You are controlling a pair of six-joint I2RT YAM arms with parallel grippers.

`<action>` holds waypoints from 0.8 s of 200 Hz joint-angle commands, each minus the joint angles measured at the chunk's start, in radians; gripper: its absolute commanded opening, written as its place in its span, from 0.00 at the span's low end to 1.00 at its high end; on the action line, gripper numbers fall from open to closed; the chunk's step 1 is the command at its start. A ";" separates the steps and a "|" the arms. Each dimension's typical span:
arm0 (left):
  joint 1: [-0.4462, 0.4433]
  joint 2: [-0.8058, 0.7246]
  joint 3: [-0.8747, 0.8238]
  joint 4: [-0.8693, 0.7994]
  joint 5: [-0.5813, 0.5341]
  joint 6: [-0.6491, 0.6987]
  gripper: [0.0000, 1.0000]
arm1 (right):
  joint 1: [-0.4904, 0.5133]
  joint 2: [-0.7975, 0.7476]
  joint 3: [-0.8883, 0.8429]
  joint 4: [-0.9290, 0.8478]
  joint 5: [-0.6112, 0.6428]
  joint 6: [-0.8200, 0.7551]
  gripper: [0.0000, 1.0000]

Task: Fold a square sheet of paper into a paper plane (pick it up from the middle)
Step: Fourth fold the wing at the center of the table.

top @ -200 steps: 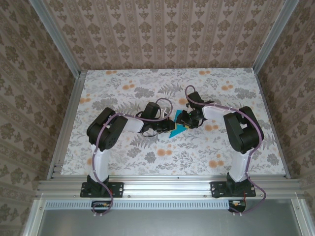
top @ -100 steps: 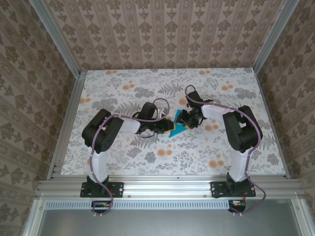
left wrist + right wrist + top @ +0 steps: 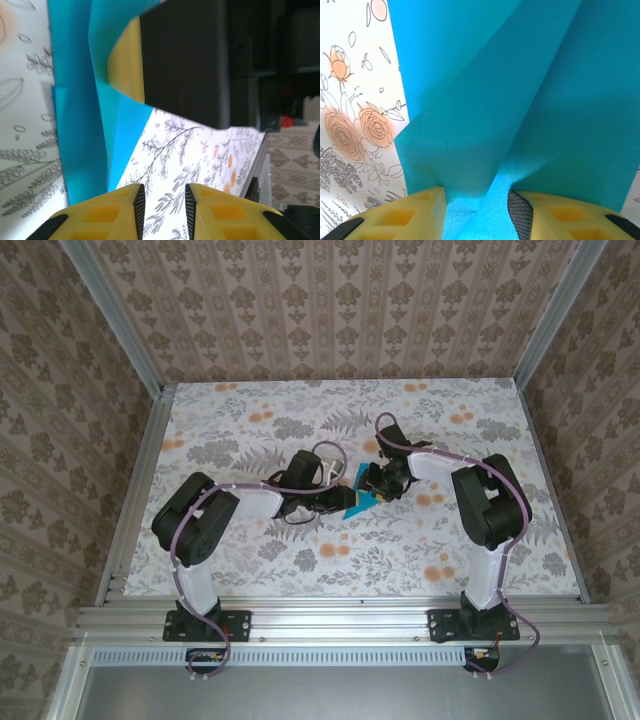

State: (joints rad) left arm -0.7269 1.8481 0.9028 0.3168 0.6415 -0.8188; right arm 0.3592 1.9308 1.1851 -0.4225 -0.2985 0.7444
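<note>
One blue sheet of paper (image 3: 357,499) lies creased in the middle of the table (image 3: 450,540). The right gripper (image 3: 476,197) rests open on it. The left gripper (image 3: 160,192), fingers a little apart, holds nothing, just beside its edge.

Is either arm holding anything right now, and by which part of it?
No, the right gripper only rests on the paper with its jaws apart. The left gripper holds nothing; table shows between its parted jaws.
</note>
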 commanded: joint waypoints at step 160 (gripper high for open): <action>-0.009 0.049 0.044 -0.089 -0.106 0.065 0.28 | -0.006 0.164 -0.033 -0.159 0.195 0.038 0.50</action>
State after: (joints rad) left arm -0.7353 1.8904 0.9257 0.2699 0.5625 -0.7883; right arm 0.3607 1.9587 1.2236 -0.4694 -0.2981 0.7712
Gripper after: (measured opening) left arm 0.282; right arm 0.494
